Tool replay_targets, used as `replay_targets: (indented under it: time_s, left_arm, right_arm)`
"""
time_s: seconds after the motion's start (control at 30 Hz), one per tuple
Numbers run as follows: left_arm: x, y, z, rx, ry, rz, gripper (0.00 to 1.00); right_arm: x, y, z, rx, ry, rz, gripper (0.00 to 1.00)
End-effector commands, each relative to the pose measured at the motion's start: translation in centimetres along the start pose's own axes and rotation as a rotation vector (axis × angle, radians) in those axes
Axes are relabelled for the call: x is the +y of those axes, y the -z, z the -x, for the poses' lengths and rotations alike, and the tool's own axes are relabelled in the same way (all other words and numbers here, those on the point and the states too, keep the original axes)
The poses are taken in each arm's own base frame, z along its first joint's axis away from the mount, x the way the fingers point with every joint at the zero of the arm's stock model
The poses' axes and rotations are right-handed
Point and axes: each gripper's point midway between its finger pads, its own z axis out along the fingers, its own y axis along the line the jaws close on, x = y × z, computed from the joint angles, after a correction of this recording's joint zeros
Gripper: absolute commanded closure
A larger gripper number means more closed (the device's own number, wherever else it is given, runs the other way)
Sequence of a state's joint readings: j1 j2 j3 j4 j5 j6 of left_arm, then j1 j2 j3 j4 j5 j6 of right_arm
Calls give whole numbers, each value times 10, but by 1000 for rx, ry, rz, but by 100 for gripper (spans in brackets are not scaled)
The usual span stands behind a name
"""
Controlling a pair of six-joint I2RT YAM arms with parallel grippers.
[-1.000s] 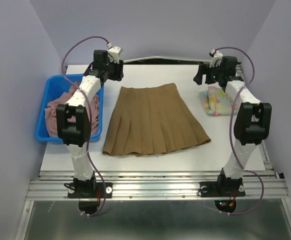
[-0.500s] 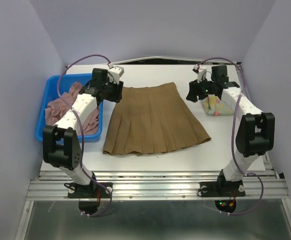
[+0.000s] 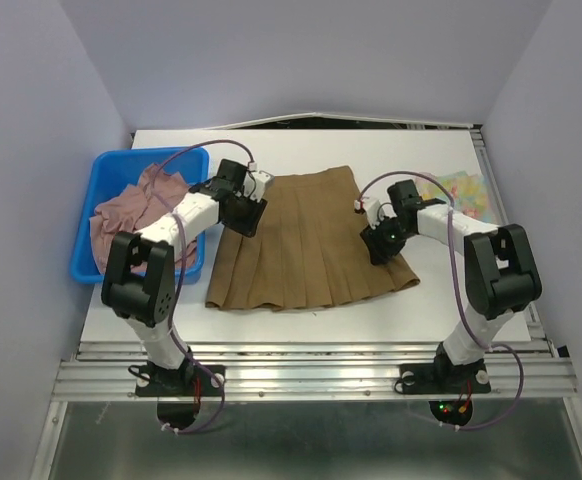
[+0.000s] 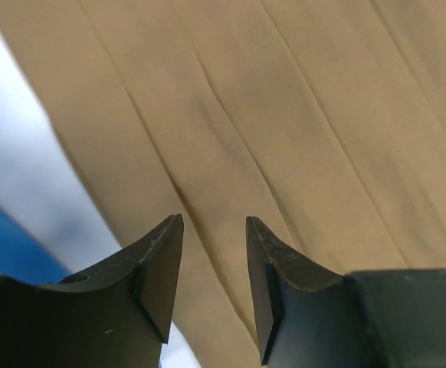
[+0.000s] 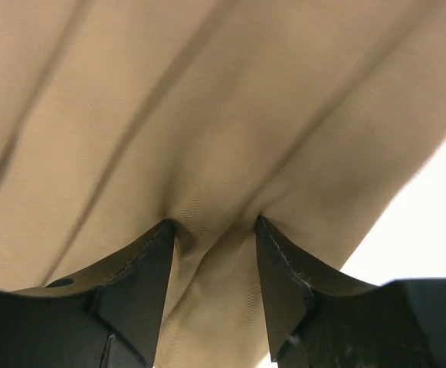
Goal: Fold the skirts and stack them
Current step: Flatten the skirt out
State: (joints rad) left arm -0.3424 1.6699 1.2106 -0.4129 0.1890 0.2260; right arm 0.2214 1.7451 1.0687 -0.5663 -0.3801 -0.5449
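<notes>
overhead: high behind my bases, facing 12 o'clock over the table (image 3: 301, 300).
wrists: each pressed close, looking down.
shared: brown pleated skirt (image 3: 306, 240) (image 4: 284, 115) (image 5: 208, 115).

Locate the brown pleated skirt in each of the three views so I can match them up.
Top external: brown pleated skirt flat mid-table, between both arms.
Left wrist: fills most of the frame, its edge running past the fingertips.
Right wrist: fills the frame, bunched between the fingertips.
Shared landmark: the white table beside the skirt's edge.
</notes>
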Motion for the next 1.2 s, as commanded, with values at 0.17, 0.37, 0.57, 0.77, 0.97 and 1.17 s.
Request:
replay_targets:
  time_s: [0.17, 0.37, 0.57, 0.77, 0.97, 1.17]
  left_arm:
    - [16, -72, 18, 126, 15, 8, 51]
    - [20, -124, 87, 101, -33, -50, 53]
    - [-37, -128, 129, 19, -232, -201, 52]
    - [-45, -86, 139, -72, -232, -187, 50]
    - [-31, -30, 129, -160, -131, -129, 49]
    - [-34, -9, 85, -92, -91, -123, 49]
  right_arm:
    - [148, -7, -53, 250, 139, 371, 50]
    - [222, 14, -23, 231, 175, 625, 51]
    - [249, 40, 38, 46, 222, 690, 44]
    - [140, 80, 114, -236, 134, 427, 44]
    - [40, 50, 133, -249, 94, 106, 45]
    - [-11, -21, 114, -126, 62, -25, 50]
